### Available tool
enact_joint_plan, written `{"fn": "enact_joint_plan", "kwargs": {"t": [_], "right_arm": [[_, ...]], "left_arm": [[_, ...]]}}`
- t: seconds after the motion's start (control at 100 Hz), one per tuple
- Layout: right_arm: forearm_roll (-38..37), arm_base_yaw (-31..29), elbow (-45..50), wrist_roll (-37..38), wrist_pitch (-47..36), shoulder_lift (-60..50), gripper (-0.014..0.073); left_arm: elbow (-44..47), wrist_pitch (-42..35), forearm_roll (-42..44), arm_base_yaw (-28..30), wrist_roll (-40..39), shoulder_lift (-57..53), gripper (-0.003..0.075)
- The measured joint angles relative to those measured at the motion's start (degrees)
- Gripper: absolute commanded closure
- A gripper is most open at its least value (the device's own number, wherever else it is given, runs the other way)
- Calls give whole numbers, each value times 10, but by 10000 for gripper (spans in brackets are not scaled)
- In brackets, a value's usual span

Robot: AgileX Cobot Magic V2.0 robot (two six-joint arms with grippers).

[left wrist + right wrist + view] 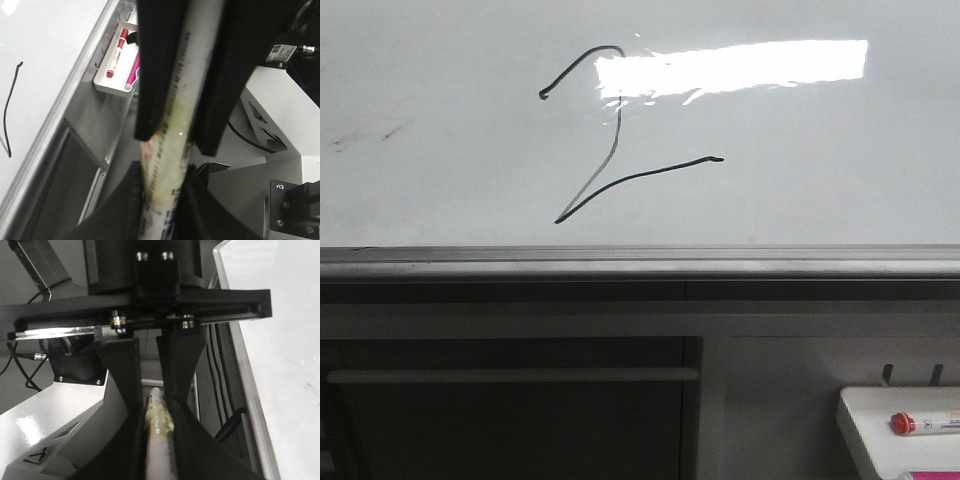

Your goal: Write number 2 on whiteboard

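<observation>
The number 2 [650,173] is drawn in thin black line on the whiteboard [440,180], left of a bright glare. Neither gripper shows in the front view. In the left wrist view my left gripper [162,172] is shut on a white marker [167,150] with printed text and yellowish tape. My right gripper [177,142] grips the same marker further along. The right wrist view shows my right gripper [157,432] shut on the marker [159,415], with my left gripper [152,390] facing it around the marker's end. Part of the 2 [7,115] shows on the board [45,60].
A grey metal ledge [640,262] runs under the board. A small white tray [880,420] at the lower right holds a red-capped marker [920,423]. In the left wrist view the tray [110,85] also holds a pink marker [133,70]. The robot's white base [55,425] lies below.
</observation>
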Motion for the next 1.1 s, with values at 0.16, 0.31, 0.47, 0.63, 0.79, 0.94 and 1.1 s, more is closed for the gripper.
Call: {"fn": "enact_joint_plan", "kwargs": {"t": [0.16, 0.31, 0.47, 0.63, 0.79, 0.94, 1.1], "right_arm": [[0, 0, 0, 0, -1, 0, 515], [1, 0, 0, 0, -29, 0, 168], [0, 0, 0, 0, -80, -11, 92], [-2, -12, 0, 1, -133, -59, 166], [-2, -67, 1, 34, -126, -117, 567], [-2, -126, 40, 44, -108, -169, 662], [-3, -173, 120, 54, -128, -229, 662]], "left_arm": [[0, 0, 0, 0, 2, 0, 741], [0, -8, 0, 0, -9, 0, 741], [0, -33, 14, 1, -23, 5, 741], [5, -70, 15, 23, -37, 5, 741], [30, -163, 15, 69, -81, 5, 741], [82, -263, 9, 126, -129, 13, 741], [148, -383, -59, 169, -150, 48, 741]]}}
